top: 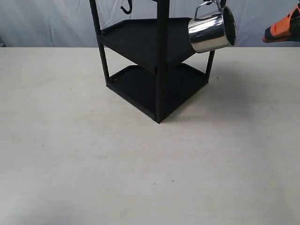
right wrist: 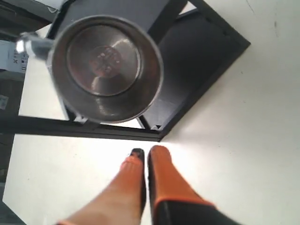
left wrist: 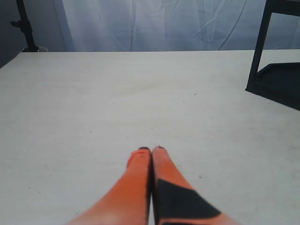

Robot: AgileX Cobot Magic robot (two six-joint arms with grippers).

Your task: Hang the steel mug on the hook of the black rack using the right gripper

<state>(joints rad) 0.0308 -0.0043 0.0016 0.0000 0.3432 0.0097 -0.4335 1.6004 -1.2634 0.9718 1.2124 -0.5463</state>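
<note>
Exterior view: the small mirror-finish steel mug (top: pixel 212 31) is seen hanging by its thin looped handle from a hook near the top right of the tall matte black rack (top: pixel 161 70), clear of the counter (top: pixel 140 178). It is tilted, its long axis lying near horizontal, the open mouth turned rightward toward the right gripper (top: pixel 283 27). The hook itself is mostly cut off at the frame's top edge.

In the right wrist view the steel mug (right wrist: pixel 105 68) is looked into mouth-on, bottom disc visible, ahead of the orange-red fingers (right wrist: pixel 164 173). The jaws are closed on nothing; a gap is seen between fingertips and rim.

The right gripper is well apart from the mug, to its right. The hang is judged done; a straight withdrawal along the mug's axis, away from the mouth, is judged safe.

The left gripper (left wrist: pixel 151 151) is also closed and empty, low over the counter, rack base to its side.
</note>
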